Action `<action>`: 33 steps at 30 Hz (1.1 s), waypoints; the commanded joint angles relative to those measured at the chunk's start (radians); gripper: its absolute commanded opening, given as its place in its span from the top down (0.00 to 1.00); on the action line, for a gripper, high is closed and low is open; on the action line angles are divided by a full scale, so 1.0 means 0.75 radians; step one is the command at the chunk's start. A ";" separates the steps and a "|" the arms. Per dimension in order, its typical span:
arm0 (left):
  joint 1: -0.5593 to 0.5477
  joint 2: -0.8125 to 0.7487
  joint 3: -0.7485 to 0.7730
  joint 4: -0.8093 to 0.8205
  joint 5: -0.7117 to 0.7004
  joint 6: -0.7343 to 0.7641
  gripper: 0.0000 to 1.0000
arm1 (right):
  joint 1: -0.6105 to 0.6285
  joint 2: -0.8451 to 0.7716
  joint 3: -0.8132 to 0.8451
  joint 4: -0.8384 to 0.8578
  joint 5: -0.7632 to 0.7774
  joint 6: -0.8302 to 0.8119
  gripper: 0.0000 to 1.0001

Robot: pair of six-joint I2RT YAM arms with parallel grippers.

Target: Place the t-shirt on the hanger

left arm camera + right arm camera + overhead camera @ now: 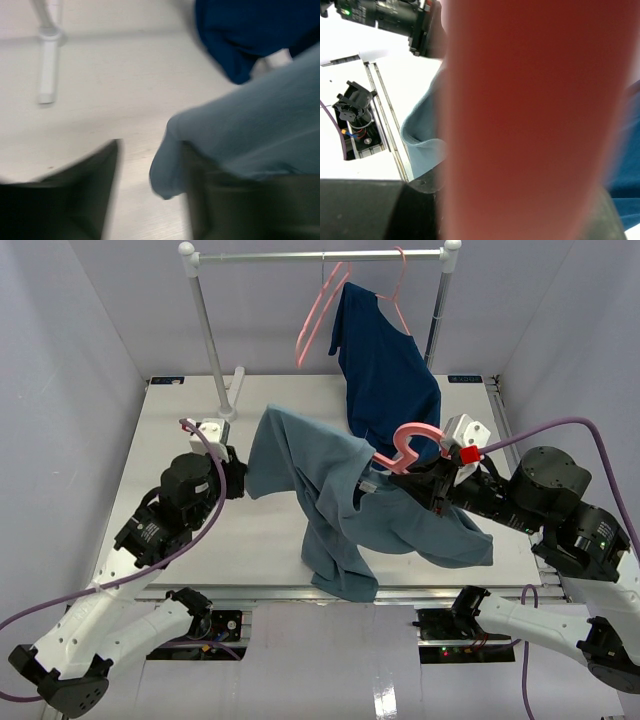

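Looking down on a flat white table [250,540], backed by a silver metal clothes rail [320,255] carrying a dark navy blue shirt [385,370] and a spare pink hanger [318,315]. Finding the soft slate blue-grey t-shirt [320,470] held up over the table's middle, strung between both arms, hem trailing toward the near edge. Seemingly threaded onto a thin pink triangular hanger [410,445], hook poking out at the collar.

Clamping that hanger with the right fingers [405,478]. Cannot tell from the blurred wrist view whether pinching the sleeve edge with the left fingers [237,478] or merely bracketing it.

Risking a slip: with a weak pinch, likely to lose the sleeve and drop the cloth off the hanger's shoulder. Tugging hard could twist the hanger in its grip, or snag the navy shirt just behind.

Reading no brand or writing anywhere; small dark tags [466,380] on the table's far edge too tiny to make out.
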 commanded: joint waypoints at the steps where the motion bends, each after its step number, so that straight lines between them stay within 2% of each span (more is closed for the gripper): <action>1: -0.004 -0.057 -0.004 0.080 0.419 0.012 0.18 | 0.006 -0.008 0.097 0.117 -0.014 -0.012 0.92; 2: -0.004 -0.056 -0.002 0.082 0.473 0.004 0.12 | 0.007 -0.007 0.107 0.114 -0.024 -0.008 0.92; 3: -0.004 -0.054 -0.001 0.087 0.534 -0.005 0.10 | 0.006 -0.008 0.118 0.111 -0.036 -0.005 0.92; 12: -0.004 -0.097 -0.031 0.147 0.791 -0.058 0.11 | 0.008 -0.013 0.135 0.090 -0.026 -0.013 0.92; 20: -0.004 -0.194 0.080 0.039 0.631 -0.020 0.13 | 0.006 -0.030 0.117 0.072 0.013 -0.030 0.92; 27: -0.004 -0.225 0.011 0.129 0.792 -0.111 0.12 | 0.006 -0.043 0.092 0.102 -0.017 -0.010 0.92; 33: -0.004 -0.191 -0.065 0.125 0.584 -0.081 0.12 | 0.007 -0.035 0.101 0.110 -0.035 -0.005 0.92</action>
